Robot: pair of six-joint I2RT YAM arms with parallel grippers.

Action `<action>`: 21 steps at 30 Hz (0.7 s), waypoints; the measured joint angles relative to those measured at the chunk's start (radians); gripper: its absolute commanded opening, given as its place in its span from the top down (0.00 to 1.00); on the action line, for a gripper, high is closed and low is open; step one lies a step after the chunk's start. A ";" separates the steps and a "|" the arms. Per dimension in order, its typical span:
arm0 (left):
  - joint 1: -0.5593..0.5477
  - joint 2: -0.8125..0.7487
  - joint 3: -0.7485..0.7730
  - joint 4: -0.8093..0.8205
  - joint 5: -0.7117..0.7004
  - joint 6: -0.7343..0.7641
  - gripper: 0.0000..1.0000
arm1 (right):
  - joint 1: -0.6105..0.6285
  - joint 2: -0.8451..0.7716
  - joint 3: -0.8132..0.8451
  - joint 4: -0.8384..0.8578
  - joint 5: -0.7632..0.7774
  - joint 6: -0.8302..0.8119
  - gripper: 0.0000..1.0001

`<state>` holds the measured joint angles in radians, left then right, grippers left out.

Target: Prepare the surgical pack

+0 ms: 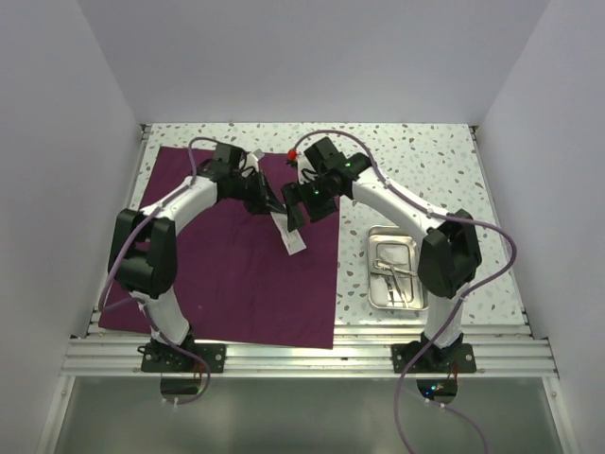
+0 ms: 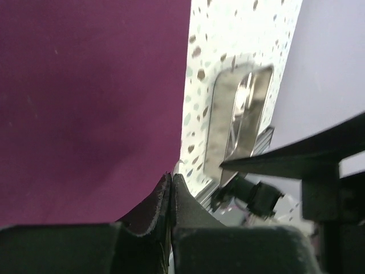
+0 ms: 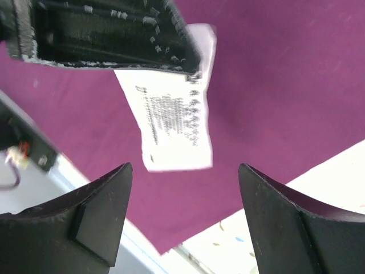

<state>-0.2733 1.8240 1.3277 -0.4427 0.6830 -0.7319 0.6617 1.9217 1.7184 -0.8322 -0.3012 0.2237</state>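
Note:
The deep-maroon cloth (image 1: 217, 265) lies flat on the left half of the table. The steel tray (image 1: 376, 284) stands to its right, off the cloth, with thin metal instruments (image 1: 397, 274) in it. My left gripper (image 1: 267, 199) is shut on a white printed packet strip (image 1: 288, 235) and holds it above the cloth's far right part. In the left wrist view the fingers (image 2: 185, 211) are pressed together, with the cloth (image 2: 91, 103) and tray (image 2: 219, 131) below. My right gripper (image 1: 295, 214) is open beside the strip. In the right wrist view its open gripper (image 3: 183, 171) faces the hanging strip (image 3: 174, 123), not touching it.
A small red object (image 1: 290, 153) is part of the right arm's wrist, above the far edge of the cloth. The speckled tabletop (image 1: 416, 161) is walled by white panels on three sides. A metal rail (image 1: 312, 355) runs along the near edge.

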 measured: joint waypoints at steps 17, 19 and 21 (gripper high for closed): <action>-0.050 -0.418 -0.338 0.252 0.329 0.077 1.00 | -0.009 -0.280 -0.369 0.134 -0.457 -0.002 0.29; -0.055 -0.420 -0.340 0.271 0.343 0.065 1.00 | -0.009 -0.284 -0.401 0.164 -0.479 0.017 0.36; -0.064 -0.422 -0.343 0.301 0.360 0.051 1.00 | -0.009 -0.294 -0.428 0.188 -0.496 0.039 0.48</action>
<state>-0.3374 1.4021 0.9852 -0.1417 1.0428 -0.6804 0.6525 1.6276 1.2903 -0.6437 -0.7975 0.2623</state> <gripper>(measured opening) 0.012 0.625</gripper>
